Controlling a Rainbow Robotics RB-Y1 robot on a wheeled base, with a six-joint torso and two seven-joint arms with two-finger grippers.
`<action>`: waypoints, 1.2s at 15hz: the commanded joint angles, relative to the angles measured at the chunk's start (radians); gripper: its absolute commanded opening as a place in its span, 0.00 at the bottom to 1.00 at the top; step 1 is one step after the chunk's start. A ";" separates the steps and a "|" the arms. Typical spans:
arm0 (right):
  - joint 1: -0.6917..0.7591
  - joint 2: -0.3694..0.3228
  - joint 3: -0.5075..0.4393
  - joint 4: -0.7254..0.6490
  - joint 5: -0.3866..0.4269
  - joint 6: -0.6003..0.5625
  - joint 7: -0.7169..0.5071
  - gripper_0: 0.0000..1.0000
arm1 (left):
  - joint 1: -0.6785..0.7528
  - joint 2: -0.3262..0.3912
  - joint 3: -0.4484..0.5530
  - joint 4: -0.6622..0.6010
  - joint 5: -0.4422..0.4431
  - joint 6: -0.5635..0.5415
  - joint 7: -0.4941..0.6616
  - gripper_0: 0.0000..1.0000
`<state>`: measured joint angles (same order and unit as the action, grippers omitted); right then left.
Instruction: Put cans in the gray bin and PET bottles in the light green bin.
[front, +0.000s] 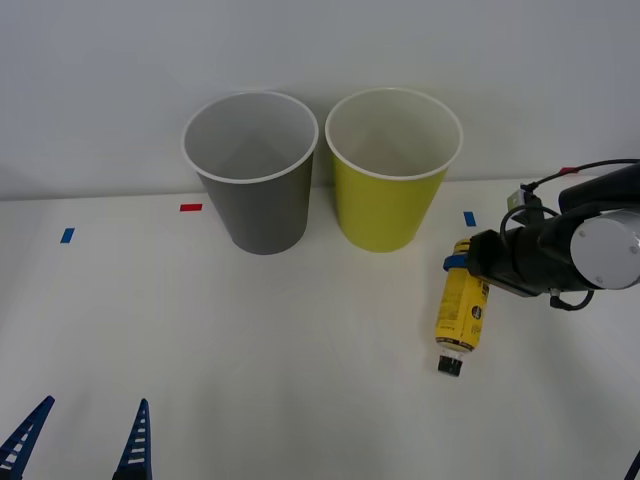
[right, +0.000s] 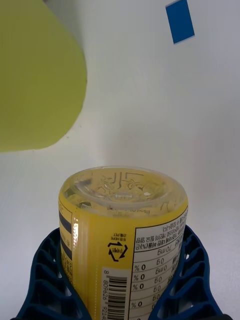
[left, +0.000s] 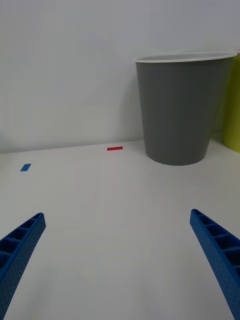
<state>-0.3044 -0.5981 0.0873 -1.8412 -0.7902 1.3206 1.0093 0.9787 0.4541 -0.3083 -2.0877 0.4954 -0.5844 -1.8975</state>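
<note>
Nearest of all, at the near left corner of the white table (front: 250, 340), the left gripper (front: 78, 440) waits raised with its blue ribbed fingers (left: 217, 252) spread wide and nothing between them; it faces the far wall across bare tabletop, well apart from both bins; a red tape mark (front: 191, 207) and a blue tape mark (front: 67, 235) lie on the table beyond it.

On the right, the PET bottle (front: 461, 308) is held tilted above the table, black cap (front: 450, 365) toward the near edge and clear base toward the far side; its yellow label shows black print and a white patch; the right gripper (front: 458, 263) reaches in from the right edge and its blue fingers (right: 47, 272) are clenched around the bottle's body near the base, one on each side, pads touching the label; the bottle is lifted off the table.

At the far side stand the two bins, upright and side by side, rims nearly touching; the gray bin (front: 255, 205) is on the left; the light green bin (front: 385, 205) is on the right, just beyond and to the left of the gripped bottle; another blue tape mark (front: 469, 218) lies just right of the green bin, beside the bottle's base.
</note>
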 joint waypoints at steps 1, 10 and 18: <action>0.110 0.084 -0.161 -0.156 -0.003 -0.001 0.173 0.00 | 0.000 0.000 0.000 0.000 0.000 0.000 0.000 1.00; 0.228 0.284 -0.423 -0.428 -0.007 0.000 0.583 0.00 | 0.000 0.000 0.000 0.000 0.000 0.000 0.000 1.00; 0.194 0.319 -0.386 -0.583 -0.015 -0.287 0.607 0.00 | 0.000 0.000 0.000 0.000 0.000 0.000 0.000 1.00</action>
<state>-0.0902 -0.2875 -0.3268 -2.4176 -0.8091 1.0917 1.6234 0.9787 0.4541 -0.3083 -2.0877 0.4955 -0.5844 -1.8975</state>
